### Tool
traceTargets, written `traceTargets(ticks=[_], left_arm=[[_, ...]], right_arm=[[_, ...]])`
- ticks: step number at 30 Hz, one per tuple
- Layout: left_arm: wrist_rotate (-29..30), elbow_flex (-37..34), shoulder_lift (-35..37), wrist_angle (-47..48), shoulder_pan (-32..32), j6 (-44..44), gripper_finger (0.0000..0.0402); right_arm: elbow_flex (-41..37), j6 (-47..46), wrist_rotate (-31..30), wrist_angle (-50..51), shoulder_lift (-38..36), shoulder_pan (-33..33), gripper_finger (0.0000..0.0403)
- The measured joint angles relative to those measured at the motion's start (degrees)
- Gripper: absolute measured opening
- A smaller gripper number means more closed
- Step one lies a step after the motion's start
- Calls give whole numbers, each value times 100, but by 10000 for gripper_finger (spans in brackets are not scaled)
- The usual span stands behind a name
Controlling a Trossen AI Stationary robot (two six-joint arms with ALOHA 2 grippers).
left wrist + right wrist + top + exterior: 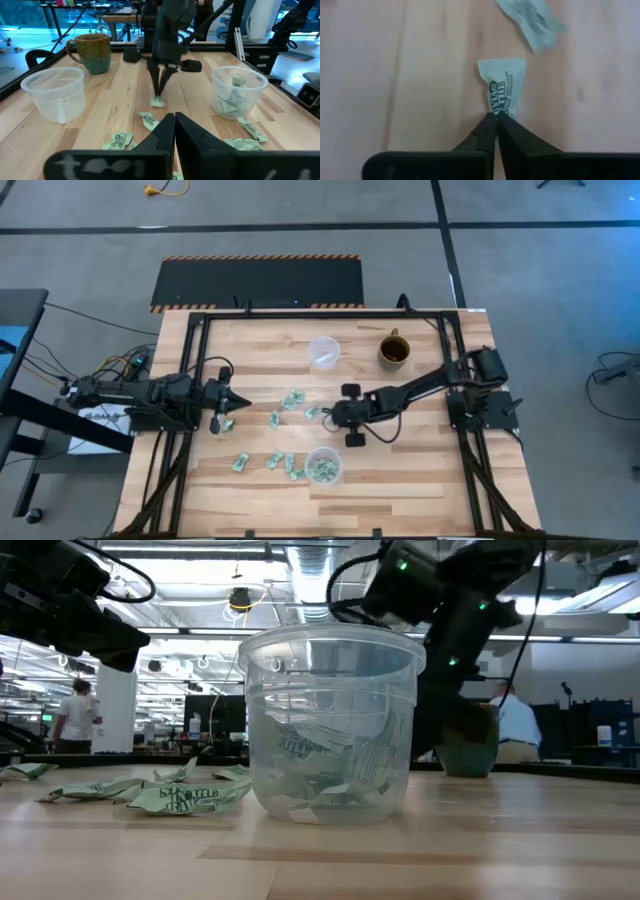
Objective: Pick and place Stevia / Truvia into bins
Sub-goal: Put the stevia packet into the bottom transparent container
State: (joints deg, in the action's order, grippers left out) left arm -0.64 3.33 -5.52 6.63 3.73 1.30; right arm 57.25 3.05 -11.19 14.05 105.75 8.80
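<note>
Several green-and-white Stevia packets lie flat on the wooden table (400,480), among them one at centre (292,398) and one nearer the front (274,461). My right gripper (496,119) is shut on one packet (502,87) near the table's middle (313,412). A clear bin (324,352) stands empty at the far side. A second clear bin (323,467) near the front edge holds several packets (330,755). My left gripper (226,396) rests shut at the table's left side, touching nothing. My right gripper pinches the packet by one short end (496,111) between its two fingertips, where the paper is creased. The fingers (161,82) slant down from the table's right side. The packet hangs below them (158,101); whether its lower end touches the table, I cannot tell.
A brown mug (394,350) stands at the far side, right of the empty bin. Another loose packet (530,17) lies just beyond the held one. People move in the room behind the table (75,715).
</note>
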Motion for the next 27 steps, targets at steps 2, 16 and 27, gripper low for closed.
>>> traceTargets(ticks=[2, 16, 27], left_arm=[[0, 0, -2, 0, 0, 0, 0], [0, 0, -1, -1, 0, 0, 0], [0, 0, 0, 0, 0, 0, 0]], right_arm=[[12, -4, -373, 258, -294, 107, 3], [27, 332, -234, -255, -2329, 1108, 2], [42, 105, 957, -1041, -1750, 1416, 1]])
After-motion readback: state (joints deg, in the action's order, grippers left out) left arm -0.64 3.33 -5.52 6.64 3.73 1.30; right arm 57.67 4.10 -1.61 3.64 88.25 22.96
